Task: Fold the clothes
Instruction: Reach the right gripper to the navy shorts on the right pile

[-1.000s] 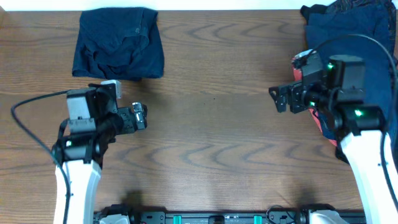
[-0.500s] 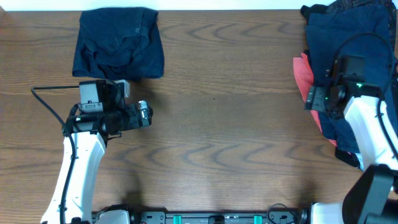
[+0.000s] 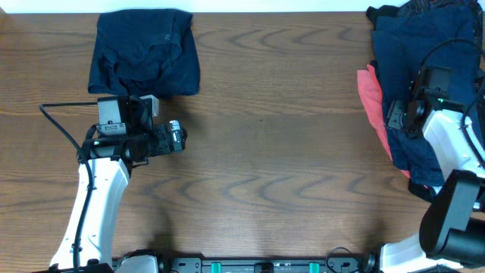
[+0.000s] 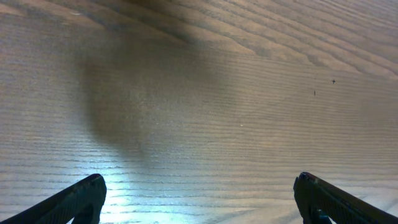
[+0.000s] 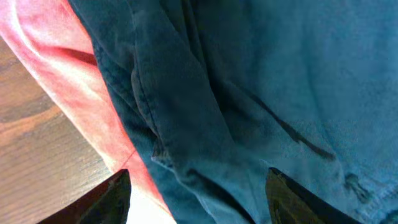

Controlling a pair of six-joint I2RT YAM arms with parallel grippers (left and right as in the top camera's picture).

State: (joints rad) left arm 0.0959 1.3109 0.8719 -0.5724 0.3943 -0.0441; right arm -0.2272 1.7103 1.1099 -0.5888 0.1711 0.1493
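One pair of dark navy shorts [image 3: 144,51] lies folded in a rough square at the back left of the table. More navy clothes [image 3: 424,45] lie crumpled in a pile at the right edge, over a pink garment [image 3: 371,95]. My left gripper [image 3: 176,137] is open and empty over bare wood, in front of the folded shorts; its fingertips [image 4: 199,196] frame only table. My right gripper [image 3: 395,115] is open above the pile, and its fingers [image 5: 199,193] straddle navy fabric [image 5: 249,93] beside the pink cloth [image 5: 68,68].
The wooden table [image 3: 265,144] stretches between the two arms. The table's back edge runs just behind the folded shorts. The right pile hangs over the table's right side.
My right arm has swung from the table's middle right out over the clothes pile. My left arm shifted slightly forward and right, then stayed still.
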